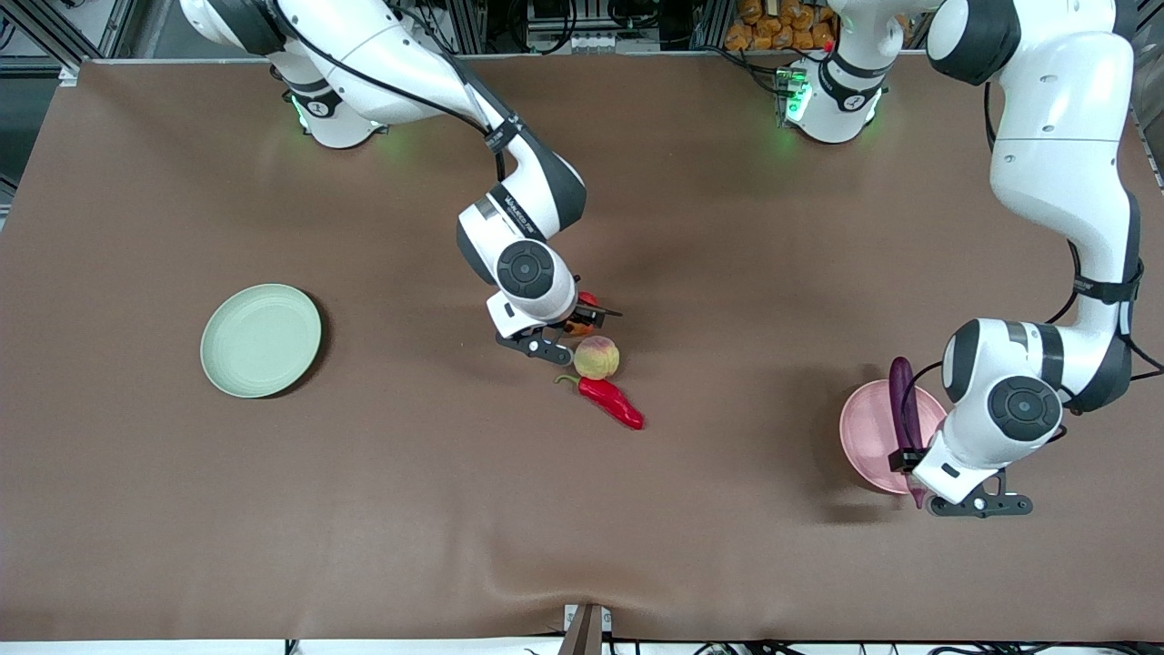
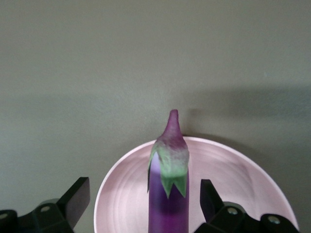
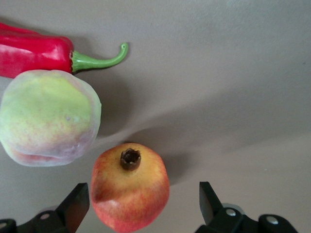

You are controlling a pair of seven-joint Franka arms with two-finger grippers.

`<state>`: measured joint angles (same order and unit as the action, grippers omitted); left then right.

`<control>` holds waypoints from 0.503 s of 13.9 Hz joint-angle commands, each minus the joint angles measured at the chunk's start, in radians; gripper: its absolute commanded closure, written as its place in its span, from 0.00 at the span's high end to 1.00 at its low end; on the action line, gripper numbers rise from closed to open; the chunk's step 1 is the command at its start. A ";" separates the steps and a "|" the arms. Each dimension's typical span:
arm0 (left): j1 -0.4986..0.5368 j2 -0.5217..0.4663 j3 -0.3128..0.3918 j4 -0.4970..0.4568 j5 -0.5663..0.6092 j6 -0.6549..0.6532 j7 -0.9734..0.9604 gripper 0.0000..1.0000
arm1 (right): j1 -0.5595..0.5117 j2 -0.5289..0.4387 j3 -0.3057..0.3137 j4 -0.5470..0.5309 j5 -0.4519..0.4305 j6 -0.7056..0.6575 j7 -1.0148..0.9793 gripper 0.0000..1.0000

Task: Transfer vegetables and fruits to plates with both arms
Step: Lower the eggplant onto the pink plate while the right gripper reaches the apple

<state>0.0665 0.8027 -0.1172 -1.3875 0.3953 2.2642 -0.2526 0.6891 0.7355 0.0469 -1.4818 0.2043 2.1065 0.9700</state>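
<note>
- The left gripper [image 1: 912, 473] hangs over the pink plate [image 1: 866, 428] at the left arm's end of the table, its fingers [image 2: 210, 195] spread wide — released, touching nothing.
- The eggplant [image 1: 902, 400] lies on that plate between the fingers, its green cap and tip pointing to six o'clock in the front view.
- The chili pepper [image 1: 613, 400] rests on the brown table [image 1: 364, 500] near the middle, its green stem curling toward ten o'clock.
- The peach [image 1: 597, 357] sits just beside the chili's stem end, at its eleven o'clock.
- The pomegranate [image 3: 130, 189] stands close by the peach, between the parted fingers [image 3: 77, 204] of the right gripper [image 1: 573, 326] — jaws open, not gripping.
- The green plate [image 1: 261, 340] lies well apart, toward the right arm's end.
</note>
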 commanded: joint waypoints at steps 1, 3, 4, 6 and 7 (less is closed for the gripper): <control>0.001 -0.063 -0.012 -0.015 0.008 -0.052 -0.020 1.00 | 0.015 0.019 -0.002 0.011 0.023 0.015 0.026 1.00; 0.003 -0.098 -0.027 -0.015 -0.010 -0.089 -0.020 1.00 | 0.020 0.025 -0.002 0.011 0.023 0.014 0.027 1.00; 0.003 -0.120 -0.027 -0.015 -0.036 -0.109 -0.020 1.00 | 0.026 0.028 -0.002 0.011 0.023 0.013 0.035 1.00; 0.001 -0.164 -0.027 -0.013 -0.062 -0.158 -0.020 1.00 | 0.032 0.035 -0.001 0.012 0.023 0.015 0.042 1.00; -0.002 -0.171 -0.028 -0.013 -0.085 -0.173 -0.022 1.00 | 0.032 0.035 -0.001 0.012 0.021 0.017 0.042 0.88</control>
<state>0.0669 0.6756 -0.1422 -1.3850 0.3451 2.1349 -0.2626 0.7102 0.7604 0.0489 -1.4820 0.2126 2.1162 0.9948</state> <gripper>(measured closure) 0.000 0.004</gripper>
